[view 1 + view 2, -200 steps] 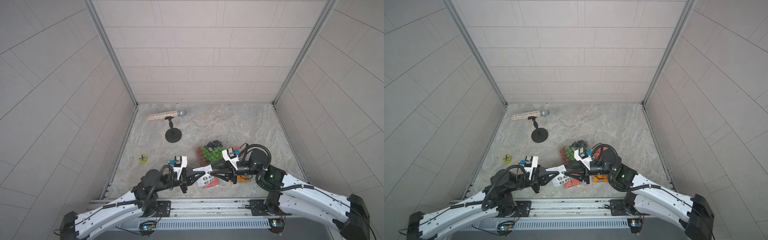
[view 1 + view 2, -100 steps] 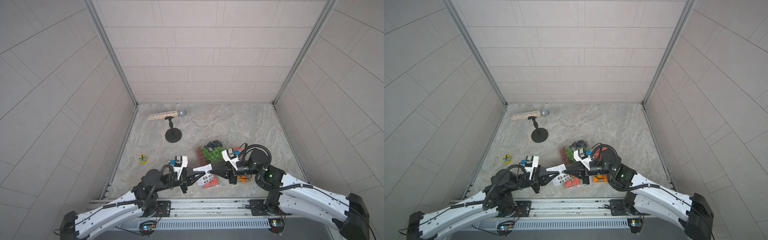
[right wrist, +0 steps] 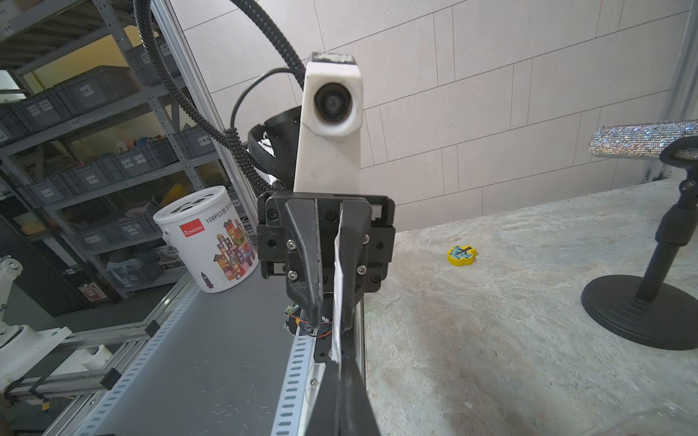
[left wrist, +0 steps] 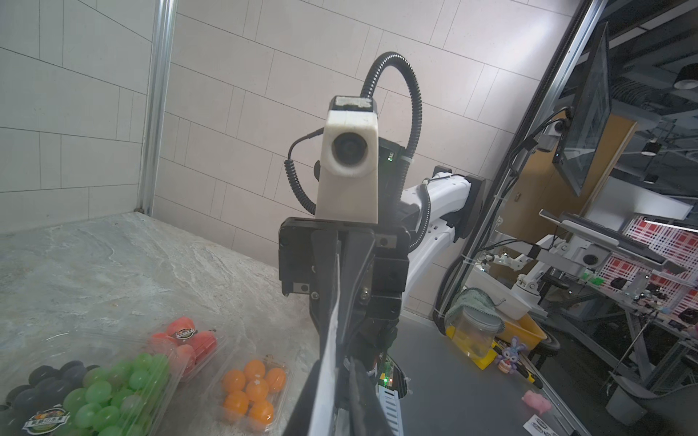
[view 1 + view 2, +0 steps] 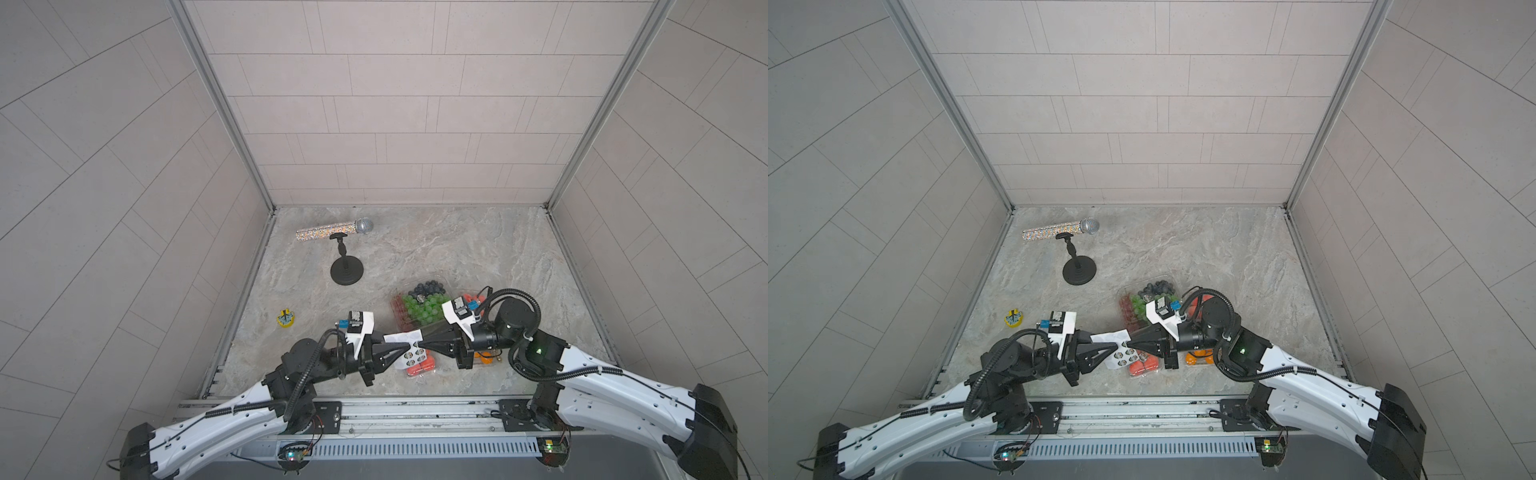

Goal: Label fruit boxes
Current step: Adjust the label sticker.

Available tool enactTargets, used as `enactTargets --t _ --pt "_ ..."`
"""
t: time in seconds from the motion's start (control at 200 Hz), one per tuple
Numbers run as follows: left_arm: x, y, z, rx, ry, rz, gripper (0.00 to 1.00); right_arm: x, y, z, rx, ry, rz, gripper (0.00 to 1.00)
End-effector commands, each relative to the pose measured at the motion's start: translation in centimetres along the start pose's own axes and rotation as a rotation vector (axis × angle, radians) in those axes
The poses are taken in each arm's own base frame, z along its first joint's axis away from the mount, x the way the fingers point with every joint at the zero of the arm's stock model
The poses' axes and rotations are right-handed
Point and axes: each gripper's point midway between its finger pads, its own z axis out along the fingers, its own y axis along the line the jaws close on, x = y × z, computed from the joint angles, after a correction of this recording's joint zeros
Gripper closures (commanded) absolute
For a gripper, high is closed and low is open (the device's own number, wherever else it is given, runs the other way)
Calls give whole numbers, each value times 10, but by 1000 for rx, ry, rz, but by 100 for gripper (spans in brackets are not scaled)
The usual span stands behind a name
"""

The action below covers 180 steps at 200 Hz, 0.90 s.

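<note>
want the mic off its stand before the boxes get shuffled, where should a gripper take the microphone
Grip the microphone by its glittery handle, on the free stretch between the stand clip and the tail end, from above with jaws across the barrel. It lies about level in the clip, so the top is open; the round grille head would likely slip.
</note>
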Motion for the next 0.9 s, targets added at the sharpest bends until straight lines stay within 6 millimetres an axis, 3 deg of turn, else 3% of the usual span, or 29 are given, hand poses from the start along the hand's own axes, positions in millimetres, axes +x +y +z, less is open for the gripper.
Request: enactTargets --t 0.0,0.225,0.34,0.38,0.896 --pt "-1 -2 -1 12 -16 10 82 -8 8 -2 -29 -36 -25 100" --pt "2 0 0 9 -8 10 78 -9 8 -2 -30 -45 -18 100" --pt "1 0 1 9 -9 9 90 -8 8 -2 -31 -39 -15 100" --pt "0 -1 1 12 -12 10 100 -7 8 -2 -31 -38 -16 100" --pt "2 -7 5 67 -23 15 100 -2 9 2 -65 -20 -3 100"
